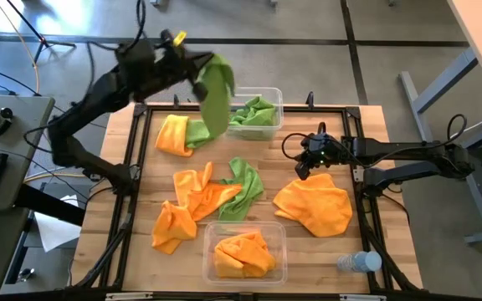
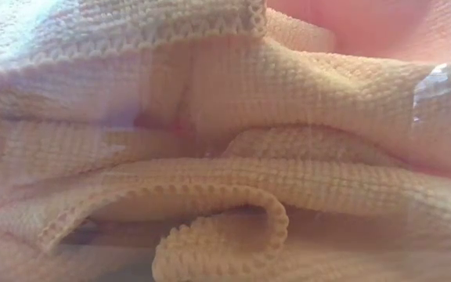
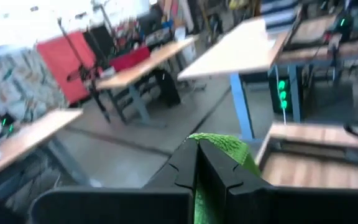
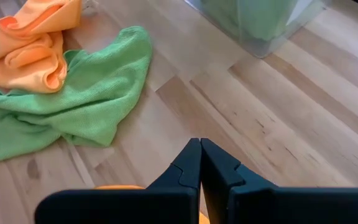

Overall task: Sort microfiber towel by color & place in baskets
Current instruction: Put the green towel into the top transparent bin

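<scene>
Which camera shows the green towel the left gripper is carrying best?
High view: the green towel hangs whole from the left gripper, beside the far basket. Left wrist shows only a green scrap; low and right wrist miss it.

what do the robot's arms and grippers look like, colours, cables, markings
Both arms are dark, near-black, jointed segments. The left gripper has a yellow tag near its wrist; the right gripper shows small green lights on its wrist, and black cables loop beside it. In the wrist views each gripper has two flat matte-black fingers with stepped, notched outer edges, rising from a wide black bar.
</scene>
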